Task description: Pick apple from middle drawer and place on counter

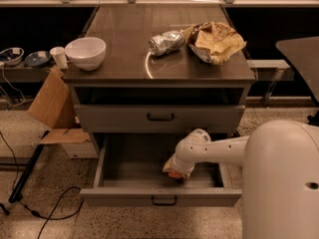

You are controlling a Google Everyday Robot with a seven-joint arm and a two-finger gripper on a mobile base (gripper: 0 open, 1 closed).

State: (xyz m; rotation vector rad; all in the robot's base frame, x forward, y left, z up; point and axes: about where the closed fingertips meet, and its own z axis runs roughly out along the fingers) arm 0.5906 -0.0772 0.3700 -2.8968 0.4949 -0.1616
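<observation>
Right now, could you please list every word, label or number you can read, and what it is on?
None can be read.
Silver foil bag on the counter: any print too blurred.
Crumpled tan bag: nothing legible.
End effector, in the middle drawer at the apple: no markings.

- one apple (pixel 174 175)
- one gripper (pixel 174 169), down in the middle drawer (pixel 119 196) at the apple
- two drawers: the middle drawer, open, and the upper drawer (pixel 114 117), closed
- one counter (pixel 124 29)
- one white bowl (pixel 85 52)
- one foil bag (pixel 166 42)
- one tan paper bag (pixel 217 41)
- one white cup (pixel 59 57)
- two small dishes (pixel 11 55)
</observation>
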